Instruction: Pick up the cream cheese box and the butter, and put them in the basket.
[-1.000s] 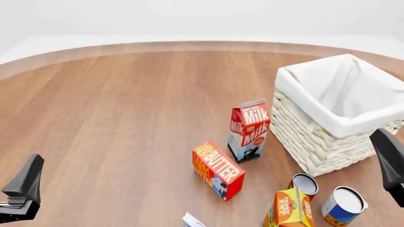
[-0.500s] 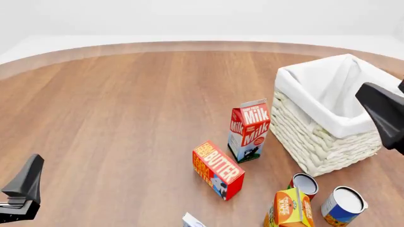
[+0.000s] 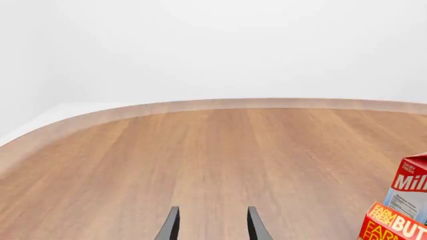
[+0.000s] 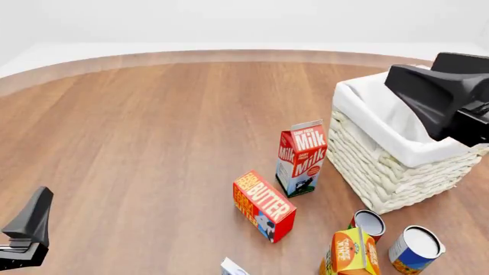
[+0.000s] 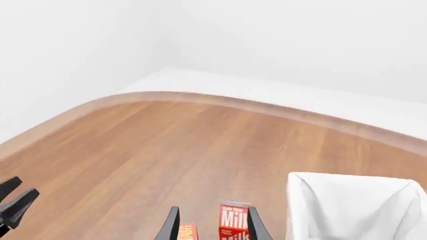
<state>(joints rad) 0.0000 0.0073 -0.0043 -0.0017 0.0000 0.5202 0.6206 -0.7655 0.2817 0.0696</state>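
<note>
On the wooden bench [image 4: 153, 143], the butter [image 4: 264, 205] lies left of the basket [image 4: 397, 172]; the left hand [image 3: 211, 226] and right hand [image 5: 211, 225] are both parted, holding nothing.

Both arms render matte black, no visible markings, cables or screws. Right gripper [image 4: 436, 94]: smooth, rounded housing with curved surfaces. Left gripper [image 4: 29, 229]: a wedge-shaped dark finger on a grey-lined base. Wrist views show fingers [image 3: 171, 227] as thin, tapered black blades.
</note>
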